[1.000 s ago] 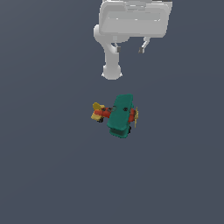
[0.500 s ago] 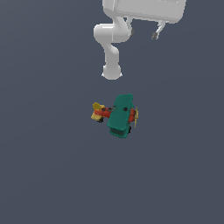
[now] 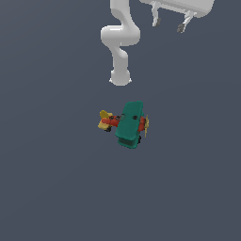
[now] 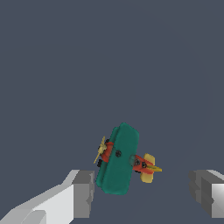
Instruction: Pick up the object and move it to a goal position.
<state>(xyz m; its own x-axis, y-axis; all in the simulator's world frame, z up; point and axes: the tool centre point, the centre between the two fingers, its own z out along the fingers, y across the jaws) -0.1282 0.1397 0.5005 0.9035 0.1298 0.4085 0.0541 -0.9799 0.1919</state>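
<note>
One toy biplane (image 3: pixel 129 124) on bare floor (image 3: pixel 56 188); tool (image 3: pixel 168 24) spread wide, well apart.

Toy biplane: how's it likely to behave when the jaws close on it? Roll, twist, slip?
The toy biplane sits on small black wheels, so a sideways nudge may roll it. Its broad teal wing looks flat and rigid, probably a stable surface to pinch across. The thin yellow propeller and tail stick out, so catching them would likely twist the plane. The gripper is open, well clear.
</note>
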